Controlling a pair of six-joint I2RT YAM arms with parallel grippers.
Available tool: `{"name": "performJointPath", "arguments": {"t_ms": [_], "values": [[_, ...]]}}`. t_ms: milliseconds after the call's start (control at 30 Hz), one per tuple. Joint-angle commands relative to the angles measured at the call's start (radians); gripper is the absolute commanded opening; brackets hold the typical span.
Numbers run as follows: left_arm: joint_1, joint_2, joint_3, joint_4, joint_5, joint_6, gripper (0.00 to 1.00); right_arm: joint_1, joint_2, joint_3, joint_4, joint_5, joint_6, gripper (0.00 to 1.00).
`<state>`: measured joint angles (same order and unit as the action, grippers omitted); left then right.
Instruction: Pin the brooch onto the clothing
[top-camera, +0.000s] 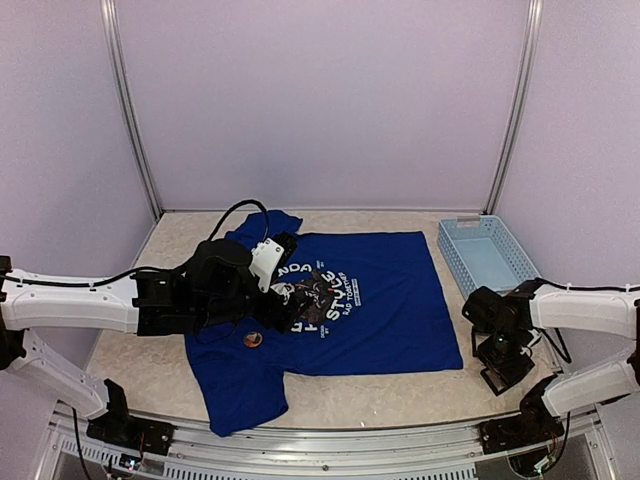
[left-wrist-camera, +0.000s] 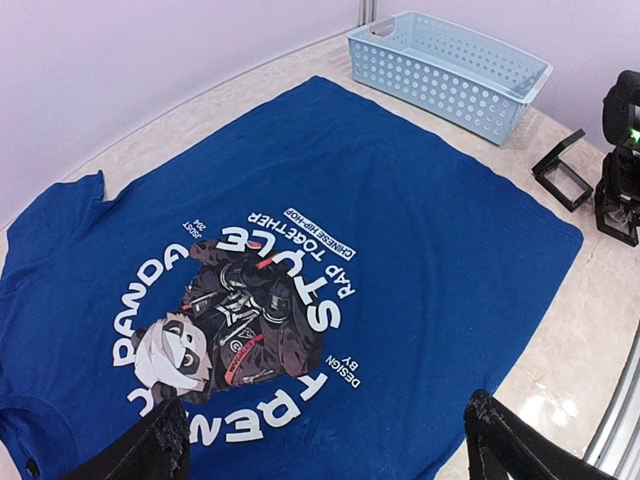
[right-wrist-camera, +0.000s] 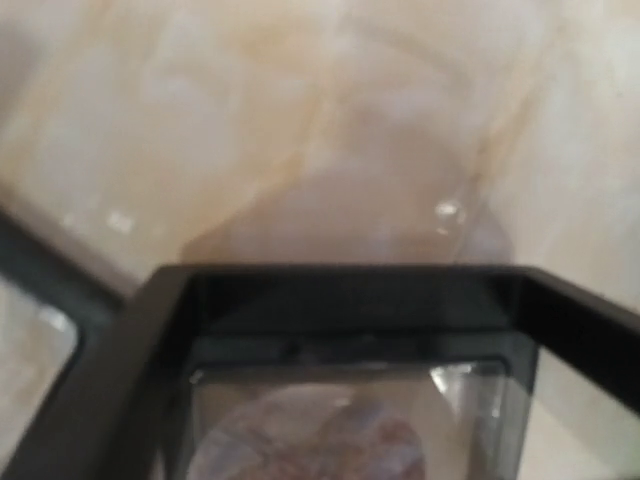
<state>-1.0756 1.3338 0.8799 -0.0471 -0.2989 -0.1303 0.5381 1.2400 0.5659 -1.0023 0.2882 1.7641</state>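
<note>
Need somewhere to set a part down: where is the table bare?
Bare table: the strip behind the royal-blue T-shirt along the back wall, and the near-left corner. Crowded: left arm over the panda print; right arm by the light-blue plastic basket.

Holding the left claw (left-wrist-camera: 325, 412) wide open, showing only two dark fingertips (left-wrist-camera: 160, 448) at the bottom corners. Spreading out flat under and ahead of the claw: the royal-blue T-shirt (left-wrist-camera: 440, 250) on the pale table (left-wrist-camera: 590, 330). Sitting just ahead, a little to the left: the round panda print (left-wrist-camera: 235, 320), white letters turned mostly upside down. Standing far ahead to the right, apart from the shirt: the light-blue basket (left-wrist-camera: 450, 70). Sitting to the right, beyond the shirt's edge: a black square frame (left-wrist-camera: 560, 172), just beside a black machine part (left-wrist-camera: 622, 170).
</note>
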Motion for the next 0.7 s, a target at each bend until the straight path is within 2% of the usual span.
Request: {"name": "performJointPath", "arguments": {"t_ms": [0, 333, 567, 667], "values": [[-0.011, -0.007, -0.008, 0.014, -0.016, 0.013, 0.91, -0.059, -0.036, -0.032, 0.072, 0.002, -0.017, 0.63], [-0.015, -0.004, -0.007, 0.009, -0.028, 0.018, 0.91, -0.087, -0.039, -0.035, 0.139, 0.009, -0.119, 0.48], [-0.016, -0.004, -0.004, 0.011, -0.029, 0.021, 0.91, -0.086, -0.039, 0.009, 0.097, 0.012, -0.164, 0.35], [-0.015, -0.004, -0.005, 0.010, -0.028, 0.020, 0.91, -0.087, -0.067, 0.006, 0.099, 0.001, -0.176, 0.34]]}}
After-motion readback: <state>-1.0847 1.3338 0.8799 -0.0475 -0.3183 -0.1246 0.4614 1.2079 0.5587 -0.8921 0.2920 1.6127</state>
